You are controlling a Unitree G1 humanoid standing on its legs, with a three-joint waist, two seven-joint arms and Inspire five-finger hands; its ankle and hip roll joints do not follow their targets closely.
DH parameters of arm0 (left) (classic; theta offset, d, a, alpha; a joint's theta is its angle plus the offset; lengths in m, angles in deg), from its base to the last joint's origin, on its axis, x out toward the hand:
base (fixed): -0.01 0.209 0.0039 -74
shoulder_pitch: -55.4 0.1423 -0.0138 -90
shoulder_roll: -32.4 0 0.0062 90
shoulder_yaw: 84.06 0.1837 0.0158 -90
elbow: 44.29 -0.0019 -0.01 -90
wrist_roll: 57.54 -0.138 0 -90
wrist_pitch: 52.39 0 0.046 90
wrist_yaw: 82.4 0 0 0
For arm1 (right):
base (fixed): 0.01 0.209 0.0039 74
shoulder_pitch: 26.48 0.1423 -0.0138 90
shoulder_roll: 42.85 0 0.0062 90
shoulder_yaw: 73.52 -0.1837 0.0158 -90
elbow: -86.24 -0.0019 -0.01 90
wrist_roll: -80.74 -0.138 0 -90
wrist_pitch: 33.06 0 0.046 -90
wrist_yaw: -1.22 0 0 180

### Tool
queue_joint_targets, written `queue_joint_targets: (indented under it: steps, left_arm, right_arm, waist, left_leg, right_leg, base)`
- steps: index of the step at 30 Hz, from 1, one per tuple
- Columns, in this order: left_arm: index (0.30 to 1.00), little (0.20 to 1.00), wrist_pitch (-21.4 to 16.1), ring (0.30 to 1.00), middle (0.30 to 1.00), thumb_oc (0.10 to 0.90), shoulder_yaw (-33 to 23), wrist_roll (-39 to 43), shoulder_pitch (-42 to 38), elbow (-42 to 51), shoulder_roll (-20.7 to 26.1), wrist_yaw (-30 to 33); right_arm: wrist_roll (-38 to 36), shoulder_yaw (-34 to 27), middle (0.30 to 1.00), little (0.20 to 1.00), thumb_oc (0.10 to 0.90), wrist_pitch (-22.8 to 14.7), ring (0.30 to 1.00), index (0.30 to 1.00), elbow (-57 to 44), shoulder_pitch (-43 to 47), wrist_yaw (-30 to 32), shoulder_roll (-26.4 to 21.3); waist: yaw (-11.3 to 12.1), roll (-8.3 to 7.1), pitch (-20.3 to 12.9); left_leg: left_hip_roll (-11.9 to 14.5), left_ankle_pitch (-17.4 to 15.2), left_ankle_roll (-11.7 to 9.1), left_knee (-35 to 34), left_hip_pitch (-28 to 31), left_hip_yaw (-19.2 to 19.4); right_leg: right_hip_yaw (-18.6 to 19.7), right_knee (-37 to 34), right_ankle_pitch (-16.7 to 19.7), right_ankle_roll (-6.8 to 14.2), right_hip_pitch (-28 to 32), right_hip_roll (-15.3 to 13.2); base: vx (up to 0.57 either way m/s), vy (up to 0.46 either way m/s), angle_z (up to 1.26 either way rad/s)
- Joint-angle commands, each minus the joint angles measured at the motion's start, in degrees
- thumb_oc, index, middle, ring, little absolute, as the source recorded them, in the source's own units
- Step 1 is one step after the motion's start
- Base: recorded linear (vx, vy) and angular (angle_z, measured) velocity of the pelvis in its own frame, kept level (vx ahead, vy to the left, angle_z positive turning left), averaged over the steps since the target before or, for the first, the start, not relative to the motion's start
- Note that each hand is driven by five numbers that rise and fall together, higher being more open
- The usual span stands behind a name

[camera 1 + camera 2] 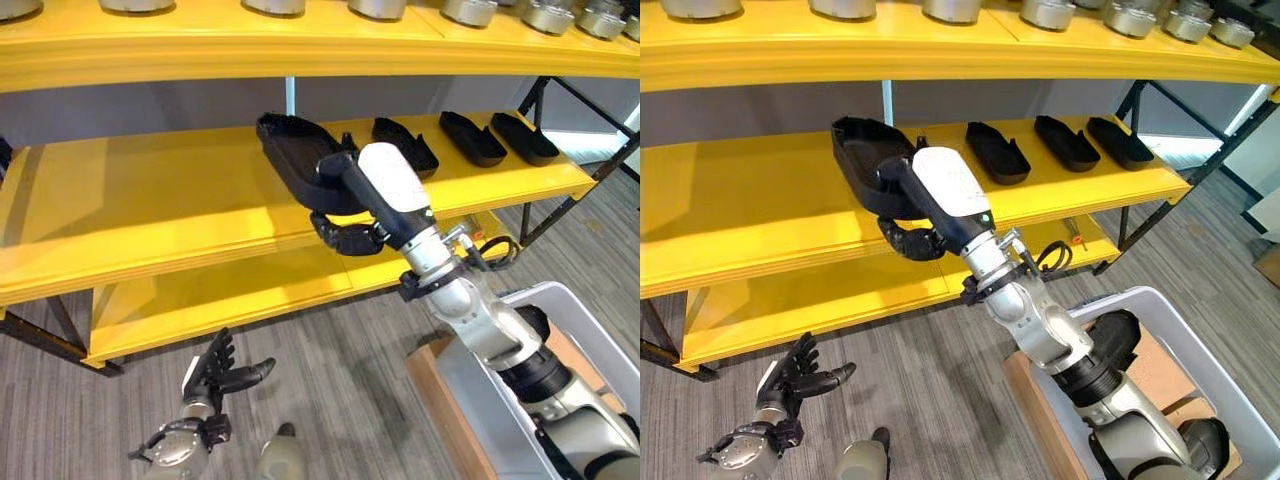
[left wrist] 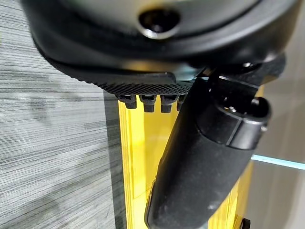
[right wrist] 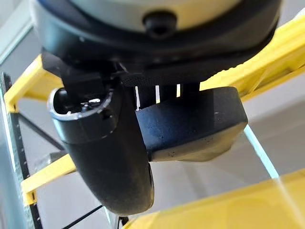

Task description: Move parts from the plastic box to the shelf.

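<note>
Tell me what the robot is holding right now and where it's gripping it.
The right hand holds a black part by its near end, over the middle shelf. The left hand is open, holding nothing.

1. Bright yellow metal shelf [image 1: 150,210] on black legs.
2. Matte black moulded plastic parts [image 1: 300,160], all alike.
3. Grey streaked carpet floor [image 1: 330,370].
4. Pale grey plastic box [image 1: 1200,350].
5. Silver metal cylinders [image 1: 470,10] on top.

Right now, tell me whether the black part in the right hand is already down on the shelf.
Not yet. The black part is tilted above the middle shelf, with the right hand curled round its near end.
</note>
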Motion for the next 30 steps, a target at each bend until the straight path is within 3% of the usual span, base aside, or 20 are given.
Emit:
queue_joint_targets:
  steps: [1, 4, 5, 6, 8, 9, 10, 13, 15, 17, 23, 30]
  left_arm:
    - [1.000, 1.000, -5.8, 1.000, 1.000, 0.900, 1.0, -0.5, -2.2, 7.3, -0.2, -0.2]
    - [1.000, 1.000, -6.3, 1.000, 1.000, 0.900, 0.7, -0.6, -2.6, 7.1, 0.3, 0.2]
    - [1.000, 1.000, -6.3, 1.000, 1.000, 0.900, 1.1, -0.5, -3.2, 6.9, 0.7, 0.5]
    - [1.000, 1.000, -6.4, 1.000, 1.000, 0.900, 1.5, -0.2, -3.8, 6.6, 0.9, 0.7]
    - [1.000, 1.000, -6.2, 1.000, 1.000, 0.900, 2.2, -0.5, -5.0, 5.9, 1.2, 0.7]
    - [1.000, 1.000, -5.9, 1.000, 1.000, 0.900, 2.7, -1.3, -5.5, 5.8, 1.1, 0.3]
    - [1.000, 1.000, -5.9, 1.000, 1.000, 0.900, 2.7, -1.3, -5.5, 5.8, 1.1, 0.3]
    - [1.000, 1.000, -5.7, 1.000, 1.000, 0.900, 3.9, -2.0, -7.1, 4.4, 1.2, 0.1]
    - [1.000, 1.000, -5.8, 1.000, 1.000, 0.900, 4.5, -2.2, -7.9, 4.2, 1.0, -0.1]
    - [1.000, 1.000, -5.9, 1.000, 1.000, 0.900, 4.9, -2.3, -8.2, 4.5, 0.5, -0.2]
    - [1.000, 1.000, -6.0, 1.000, 1.000, 0.900, 4.8, -2.3, -7.1, 4.6, -0.8, -0.7]
    - [1.000, 1.000, -5.2, 1.000, 1.000, 0.900, 4.7, -1.7, -4.6, 4.6, -1.3, -1.9]
  right_arm:
    - [1.5, -1.2, 0.300, 0.300, 0.400, -2.6, 0.300, 0.300, -1.9, 11.9, 3.4, -4.5]
    - [2.2, 0.2, 0.300, 0.300, 0.400, -2.2, 0.300, 0.300, 0.1, 13.1, 3.0, -4.8]
    - [2.2, 0.0, 0.300, 0.300, 0.400, -2.1, 0.300, 0.300, 0.3, 12.7, 3.0, -5.2]
    - [2.0, -0.2, 0.300, 0.300, 0.400, -2.0, 0.300, 0.300, 0.4, 12.3, 2.9, -5.7]
    - [1.7, -1.1, 0.300, 0.300, 0.400, -1.9, 0.300, 0.300, 0.3, 10.9, 2.7, -6.7]
    - [1.1, -1.9, 0.300, 0.300, 0.400, -2.2, 0.300, 0.300, -0.1, 9.8, 2.7, -6.7]
    - [1.1, -1.9, 0.300, 0.300, 0.400, -2.2, 0.300, 0.300, -0.2, 9.8, 2.6, -6.7]
    - [0.5, -2.7, 0.300, 0.300, 0.400, -2.4, 0.300, 0.300, -0.3, 8.7, 2.5, -7.6]
    - [0.5, -2.8, 0.300, 0.300, 0.400, -2.5, 0.300, 0.300, -0.7, 8.9, 2.6, -8.4]
    - [0.7, -3.4, 0.300, 0.300, 0.400, -2.6, 0.300, 0.300, -1.0, 8.2, 3.0, -8.3]
    - [-0.3, -5.0, 0.300, 0.300, 0.400, -3.3, 0.300, 0.300, -1.6, 5.5, 2.6, -7.9]
    - [-2.5, -5.6, 0.300, 0.300, 0.400, -3.9, 0.300, 0.300, -1.9, 3.7, 2.0, -7.8]
  waist:
    - [2.5, 3.82, -4.0]
    - [3.3, 4.16, -4.2]
    - [2.6, 4.24, -4.2]
    - [1.8, 4.40, -3.9]
    - [0.4, 5.35, -3.4]
    - [-0.8, 6.55, -2.5]
    - [-0.8, 6.58, -2.5]
    - [-4.7, 8.40, -0.3]
    - [-7.1, 8.76, 1.3]
    - [-9.1, 8.02, 2.3]
    - [-10.1, 6.38, 1.3]
    - [-10.7, 6.69, -0.5]
  left_leg:
    - [-1.8, -1.2, 2.5, -3.9, 1.8, -4.1]
    - [-3.8, -1.6, 3.5, -3.9, 0.7, -5.7]
    - [-4.6, -1.5, 3.8, -4.4, 0.7, -6.7]
    - [-5.6, 0.2, 4.5, -5.0, 0.3, -7.2]
    - [-6.4, 0.5, 4.9, -5.4, 1.0, -8.8]
    - [-6.5, 0.5, 5.2, -5.8, 2.1, -10.3]
    - [-6.4, 0.5, 5.1, -5.8, 2.1, -10.3]
    - [-6.4, 0.9, 4.6, -5.9, 3.3, -14.2]
    - [-6.7, 0.1, 3.9, -5.7, 4.6, -16.2]
    - [-7.1, -1.5, 3.0, -5.1, 6.2, -18.2]
    - [-6.8, -2.7, 1.8, -4.7, 7.6, -19.4]
    - [-1.8, -1.8, -0.2, -7.8, 9.7, -21.3]
  right_leg:
    - [-1.2, 6.8, -5.0, 8.2, 5.3, 0.6]
    - [1.7, 6.9, -2.4, 8.3, 4.8, 0.1]
    - [5.6, 7.6, -2.4, 8.0, 3.7, 1.2]
    - [9.3, 8.5, -2.9, 6.1, 1.8, 2.5]
    - [13.8, 11.7, -5.6, 4.6, -0.7, 5.1]
    - [14.9, 14.1, -9.3, 2.9, -3.6, 7.1]
    - [14.8, 14.3, -9.5, 2.8, -3.7, 7.1]
    - [22.6, 15.2, -13.0, 1.4, -11.4, 10.5]
    - [28.1, 11.4, -11.7, 2.0, -14.7, 11.2]
    - [33.2, 5.4, -8.6, 3.7, -16.4, 11.2]
    - [32.7, 2.3, -6.8, 4.5, -13.0, 11.3]
    - [30.2, 2.4, -11.4, 2.7, -10.2, 14.6]
  base:
    - [0.07, 0.177, 0.10]
    - [0.09, 0.173, 0.38]
    - [0.04, 0.138, 0.51]
    - [0.05, 0.160, 0.61]
    - [0.10, 0.174, 1.00]
    - [0.11, 0.110, 0.83]
    - [0.07, 0.059, 0.47]
    - [0.07, -0.021, 0.42]
    - [0.11, -0.094, 0.62]
    - [0.16, -0.175, 0.40]
    - [0.10, -0.167, 0.51]
    - [0.09, -0.188, 0.03]
